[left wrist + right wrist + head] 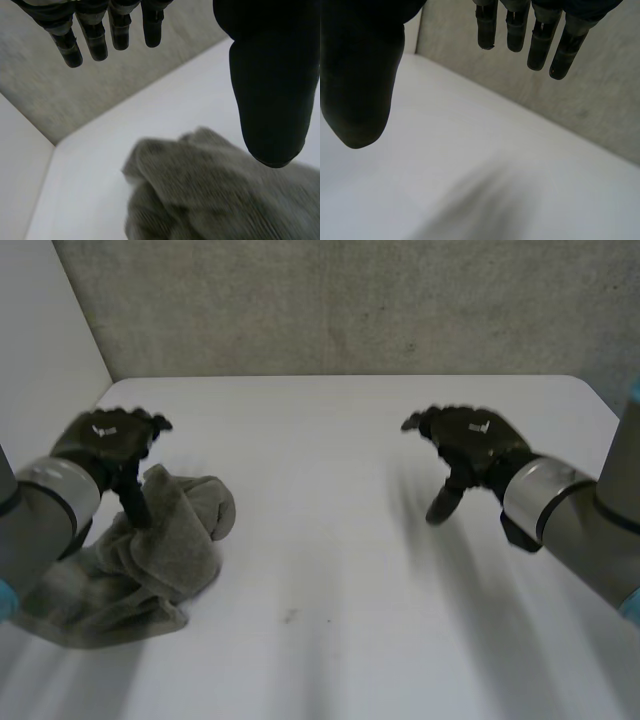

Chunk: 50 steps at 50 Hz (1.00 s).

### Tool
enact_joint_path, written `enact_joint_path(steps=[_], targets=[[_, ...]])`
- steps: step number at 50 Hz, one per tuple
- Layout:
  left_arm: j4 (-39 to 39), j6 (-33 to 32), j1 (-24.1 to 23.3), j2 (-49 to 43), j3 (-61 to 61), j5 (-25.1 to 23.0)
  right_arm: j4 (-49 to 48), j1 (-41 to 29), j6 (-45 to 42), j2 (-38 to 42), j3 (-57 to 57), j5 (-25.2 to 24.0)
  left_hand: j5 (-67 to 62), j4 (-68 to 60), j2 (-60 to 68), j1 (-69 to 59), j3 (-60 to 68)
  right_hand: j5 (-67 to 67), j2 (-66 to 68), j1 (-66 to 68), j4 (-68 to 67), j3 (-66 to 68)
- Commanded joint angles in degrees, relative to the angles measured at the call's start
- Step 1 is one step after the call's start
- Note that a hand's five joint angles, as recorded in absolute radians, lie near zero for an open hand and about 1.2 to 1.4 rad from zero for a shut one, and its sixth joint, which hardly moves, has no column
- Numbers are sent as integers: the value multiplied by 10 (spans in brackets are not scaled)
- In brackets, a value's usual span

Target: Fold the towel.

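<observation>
Towel bunched in heap under L hand thumb tip; fingers straight, apart from thumb, nothing pinched. R hand fingers loose, spread over table, well apart from towel. Risk: grab catches several layers, heap lifts w/o spreading.

This reads as a robotics lab or test cell. A plain white bench with rounded far corners takes up the head view, evenly lit. A rough, speckled grey wall closes it at 12 o'clock. A smooth white panel stands along its edge at 10 o'clock. Two machine arms with grey joints reach over the bench, the left arm from 8 o'clock and the right arm from 4 o'clock. A crumpled grey towel lies at 8 o'clock.
</observation>
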<state>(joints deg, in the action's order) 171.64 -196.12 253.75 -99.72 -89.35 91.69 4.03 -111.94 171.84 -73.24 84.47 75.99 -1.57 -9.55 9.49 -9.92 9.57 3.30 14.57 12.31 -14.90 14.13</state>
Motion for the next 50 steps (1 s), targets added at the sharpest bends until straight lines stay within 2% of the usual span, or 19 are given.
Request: enact_joint_path(steps=[1, 5, 8, 9, 10, 11, 12, 14, 21, 23, 24, 34, 44, 45, 46, 47, 48, 49, 50], targets=[[37, -30, 4, -40, -51, -34, -26, 5, -1, 9, 66, -12, -12, -32, 32, -28, 32, -33, -46, -23, 49, -41], [48, -42, 4, -61, -57, -35, -69, 5, -2, 7, 117, -12, -20, -40, 41, -37, 40, -33, -46, -23, 49, -41], [58, -51, 4, -82, -55, -35, -96, 8, -2, 7, 141, -12, -104, -124, 125, -121, 124, -33, -46, -23, 49, -41], [66, -55, 3, -95, -53, -34, -109, 15, -3, 7, 150, -12, -224, -244, 245, -241, 244, -33, -46, -23, 49, -41], [74, -56, 3, -108, -50, -34, -109, 15, -3, 7, 150, -12, -437, -457, 458, -453, 457, -33, -46, -23, 49, -41], [74, -56, 3, -108, -50, -34, -118, 25, -4, 6, 155, -13, -439, -459, 460, -455, 459, -33, -46, -23, 49, -41], [81, -57, 2, -119, -46, -31, -123, 34, -4, 5, 158, -13, -660, -681, 681, -677, 680, -33, -46, -23, 49, -41], [86, -56, 0, -127, -42, -30, -124, 41, -4, 4, 158, -14, -684, -704, 705, -701, 704, -33, -46, -23, 49, -41], [85, -50, -44, -154, -16, -19, -125, 63, -3, 0, 153, -12, -684, -704, 705, -701, 704, -33, -46, -23, 49, -41], [89, -43, -98, -166, 14, -13, -125, 76, -3, -1, 152, -12, -684, -704, 705, -701, 704, -33, -46, -23, 49, -41], [89, -43, -98, -166, 14, -13, -125, 76, -3, -1, 152, -12, -684, -704, 705, -701, 704, -33, -46, -23, 49, -41], [164, 42, -280, -249, 159, 18, -125, 120, 3, -15, 148, -6, -684, -704, 705, -701, 704, -33, -46, -23, 49, -41], [168, 47, -362, -304, 167, 18, -127, 135, 4, -15, 148, -6, -684, -704, 705, -701, 704, -33, -46, -23, 49, -41], [169, 46, -363, -303, 156, 17, -127, 135, 4, -15, 148, -6, -593, -613, 614, -609, 613, -33, -46, -23, 49, -41], [169, 46, -363, -303, 156, 17, -126, 136, 4, -15, 147, -6, -592, -612, 613, -609, 612, -33, -46, -23, 49, -41], [169, 46, -362, -299, 146, 16, -126, 136, 4, -15, 147, -6, -334, -354, 355, -350, 354, -33, -46, -23, 49, -41], [169, 46, -362, -299, 146, 16, -126, 136, 4, -15, 147, -6, -331, -351, 352, -348, 351, -33, -46, -23, 49, -41], [168, 46, -361, -291, 141, 19, -126, 136, 4, -15, 147, -6, -138, -158, 159, -155, 158, -33, -46, -23, 49, -41], [165, 47, -358, -276, 139, 21, -126, 135, 4, -15, 146, -6, -88, -108, 109, -104, 108, -33, -46, -23, 49, -41]])
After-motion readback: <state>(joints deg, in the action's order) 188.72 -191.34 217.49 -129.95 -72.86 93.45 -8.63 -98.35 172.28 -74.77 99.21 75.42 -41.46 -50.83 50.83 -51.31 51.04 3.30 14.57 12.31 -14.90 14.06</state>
